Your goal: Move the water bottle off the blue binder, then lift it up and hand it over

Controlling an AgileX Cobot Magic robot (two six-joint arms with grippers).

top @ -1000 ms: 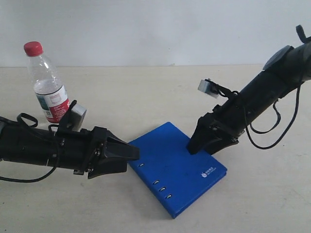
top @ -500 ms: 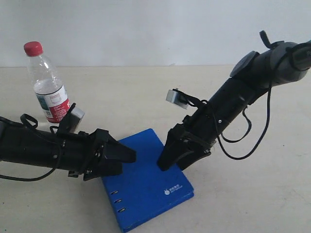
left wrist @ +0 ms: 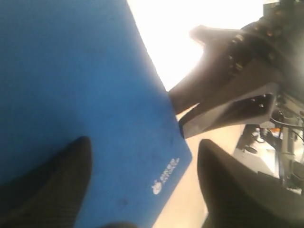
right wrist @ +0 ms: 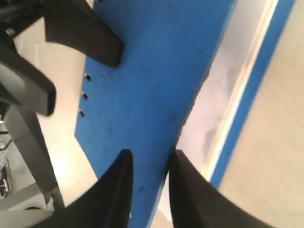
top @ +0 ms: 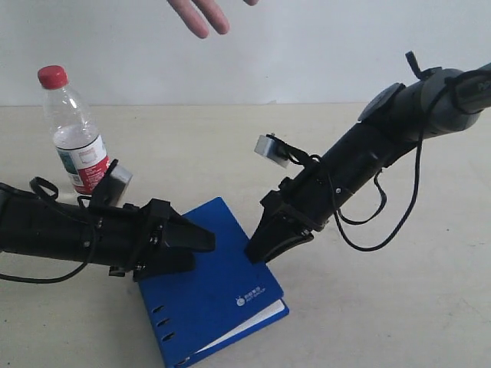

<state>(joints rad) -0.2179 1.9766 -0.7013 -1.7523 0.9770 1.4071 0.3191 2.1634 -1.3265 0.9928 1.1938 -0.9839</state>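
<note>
Water bottle [top: 77, 142] stands on the table [top: 399, 307], upper left, off the blue binder [top: 203, 295] at lower centre. Right gripper [top: 255, 253]: jaws closing at the cover edge. Left gripper [top: 207, 241]: jaws released, over the binder. Grasp step, I'd judge. Next, you close the right jaws, then open them.

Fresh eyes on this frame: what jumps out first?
The blue binder sits front and centre, its cover edge between the right gripper's closing jaws and raised to show white pages. The water bottle stands upright at far left, off the binder. A person's hand shows at the top edge.
</note>
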